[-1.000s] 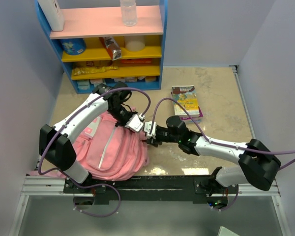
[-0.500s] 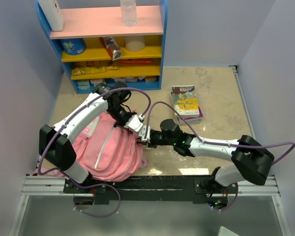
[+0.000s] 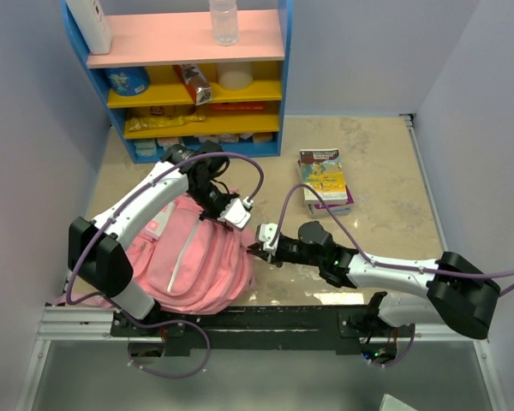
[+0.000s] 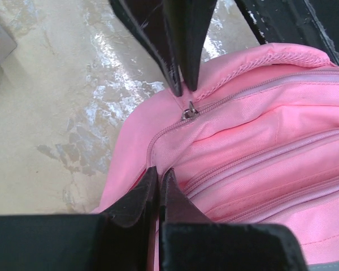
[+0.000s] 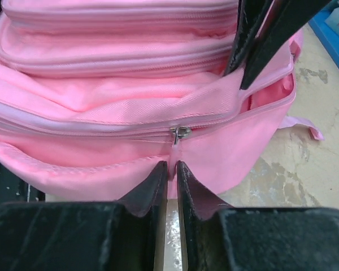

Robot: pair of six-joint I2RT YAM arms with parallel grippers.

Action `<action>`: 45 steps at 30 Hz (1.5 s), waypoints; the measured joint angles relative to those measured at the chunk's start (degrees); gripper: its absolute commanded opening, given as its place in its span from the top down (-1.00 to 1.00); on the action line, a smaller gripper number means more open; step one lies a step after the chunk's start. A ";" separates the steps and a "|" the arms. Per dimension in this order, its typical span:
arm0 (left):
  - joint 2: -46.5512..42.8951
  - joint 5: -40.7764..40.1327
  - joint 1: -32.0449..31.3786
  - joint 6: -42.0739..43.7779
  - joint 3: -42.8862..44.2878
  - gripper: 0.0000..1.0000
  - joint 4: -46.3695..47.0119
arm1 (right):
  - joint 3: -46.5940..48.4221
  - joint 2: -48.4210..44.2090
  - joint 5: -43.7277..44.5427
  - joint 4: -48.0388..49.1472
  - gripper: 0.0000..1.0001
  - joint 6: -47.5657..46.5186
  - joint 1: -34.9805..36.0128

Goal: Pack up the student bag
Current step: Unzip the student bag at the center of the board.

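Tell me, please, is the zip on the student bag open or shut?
Partly open: beside the slider the student bag gapes on one side, its zip shut on the other.

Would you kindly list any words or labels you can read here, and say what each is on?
No text is legible.
book cover: print too small to read.
packages on the shelf: labels blurred.
student bag: no lettering visible.
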 measured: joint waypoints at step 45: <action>17.68 -6.27 8.22 -31.52 9.73 1.00 24.20 | -2.10 -6.32 34.82 -13.40 1.00 17.77 18.03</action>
